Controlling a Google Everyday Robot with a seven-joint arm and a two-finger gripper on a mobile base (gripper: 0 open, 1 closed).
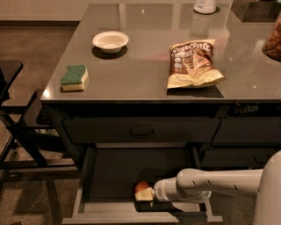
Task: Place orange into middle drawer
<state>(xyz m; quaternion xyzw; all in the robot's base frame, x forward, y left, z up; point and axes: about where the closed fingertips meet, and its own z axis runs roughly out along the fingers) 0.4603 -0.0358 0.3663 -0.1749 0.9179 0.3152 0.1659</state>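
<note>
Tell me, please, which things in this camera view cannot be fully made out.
The orange: its lower part is hidden by the hand, which sits against it inside the open middle drawer.
The drawer floor at the right: covered by the arm.
The white container: cut off by the top edge.
The brown object: cut off by the right edge.

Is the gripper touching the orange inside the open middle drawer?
Touching. The camera view shows the orange directly against the pale tip of the gripper, with no gap between them, inside the middle drawer near its front.
</note>
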